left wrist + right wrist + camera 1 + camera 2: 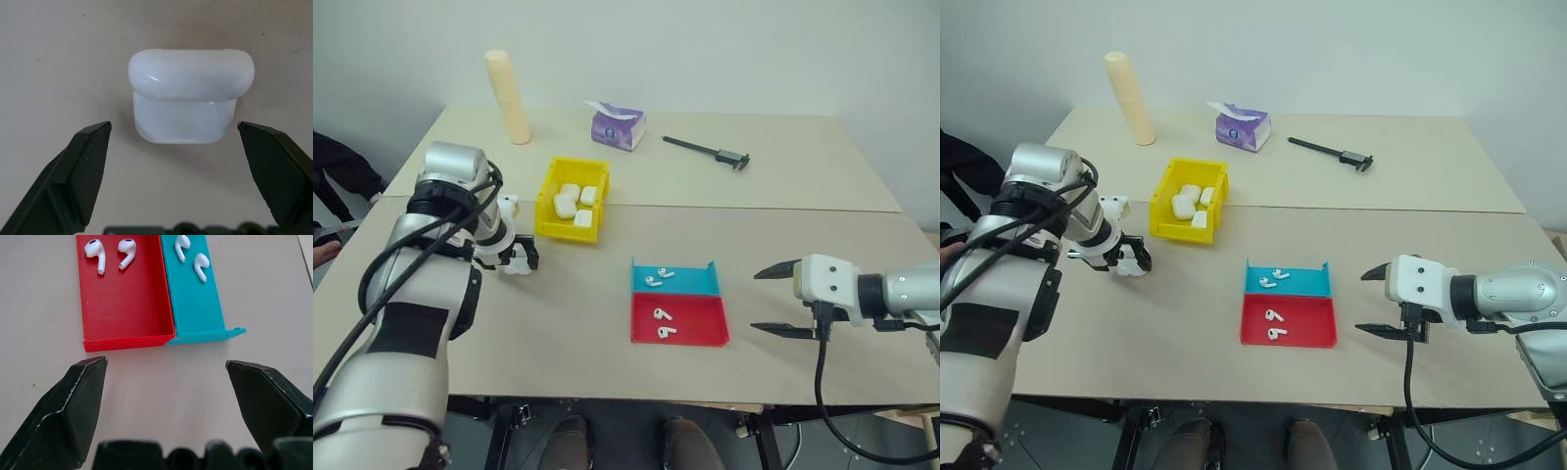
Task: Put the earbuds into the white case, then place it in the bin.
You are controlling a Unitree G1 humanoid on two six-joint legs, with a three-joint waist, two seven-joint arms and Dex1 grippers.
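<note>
A: From the head views, what was where?

B: The left gripper (1126,257) pointed down at the table (558,323) beside the bin (548,201), which already held several white cases. The right gripper (781,301) hovered wide open just beside the red tray (695,333) and teal tray (690,284), with a pair of earbuds (661,323) lying in each.

A: And the left wrist view?

B: The white case (188,95) lay on the table, lid apparently shut, between the spread fingers (83,171), with nothing held.

A: The right wrist view?

B: Both trays lay ahead of the open jaws, earbuds at the far end, untouched.

A: So which step?

B: Fetching the case, I'd judge. Next the left hand would need to lower, close on its sides, and get the lid open.
</note>
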